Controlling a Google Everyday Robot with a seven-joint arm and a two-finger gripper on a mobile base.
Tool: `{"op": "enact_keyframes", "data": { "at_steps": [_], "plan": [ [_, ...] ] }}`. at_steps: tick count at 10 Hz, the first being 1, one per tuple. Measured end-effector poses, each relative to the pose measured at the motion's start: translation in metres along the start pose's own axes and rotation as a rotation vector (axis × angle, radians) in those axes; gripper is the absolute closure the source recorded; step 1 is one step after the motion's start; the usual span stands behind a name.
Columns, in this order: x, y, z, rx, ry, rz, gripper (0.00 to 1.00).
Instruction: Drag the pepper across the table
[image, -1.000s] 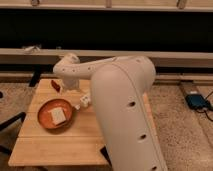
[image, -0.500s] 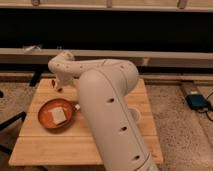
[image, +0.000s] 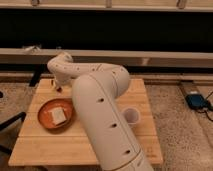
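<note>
Nearest me, the white arm (image: 102, 120) rises over the bench (image: 50, 146) just right of the plate (image: 42, 114), hiding the boards there. The orange plate carries a white square (image: 58, 116). Right of the plate, past the arm, stands a pale cup (image: 131, 115). Beyond the plate, at its far side, the jaws point down at the bench; I cannot tell how far open they stand. A dark speck (image: 59, 89) lies there; I cannot say whether it is the pepper. Far right of the plate, a blue box (image: 196, 101) sits on the floor.
</note>
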Motion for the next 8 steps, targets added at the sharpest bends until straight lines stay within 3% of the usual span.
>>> {"op": "enact_keyframes", "data": {
  "at_steps": [8],
  "plan": [
    [0.015,-0.035,0.04,0.023,0.002,-0.075,0.2]
  ]
}}
